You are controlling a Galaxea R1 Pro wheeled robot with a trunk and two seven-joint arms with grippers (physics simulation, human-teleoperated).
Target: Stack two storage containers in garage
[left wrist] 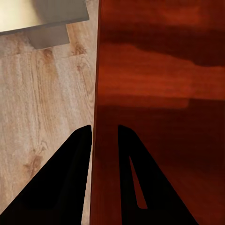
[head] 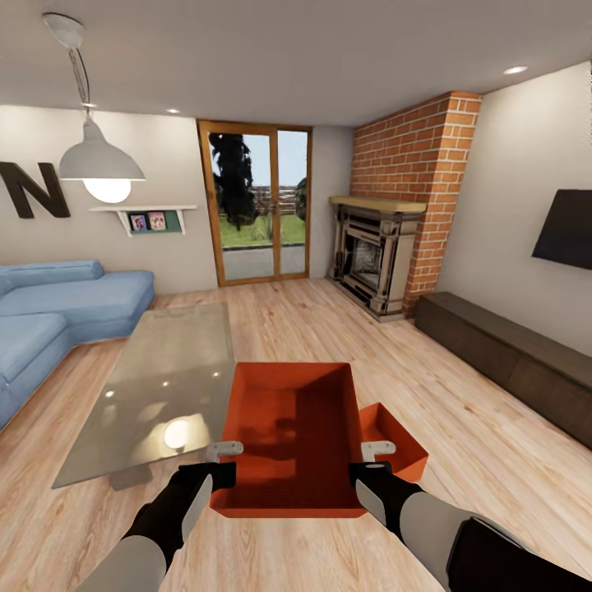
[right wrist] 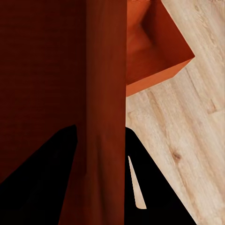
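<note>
Living room. Left tool clamped the left wall of the upper storage container; right tool clamped its right wall. This bin was held above the wood floor, beside the glass worktop. Second storage container lay on the floor, partly under it.

Before you: light wood plank floor, glass-topped table, blue sofa at left. Far wall: glazed wooden patio doors, brick fireplace, small shelf. You also have a white pendant lamp, dark wall screen and low dark cabinet at right.
</note>
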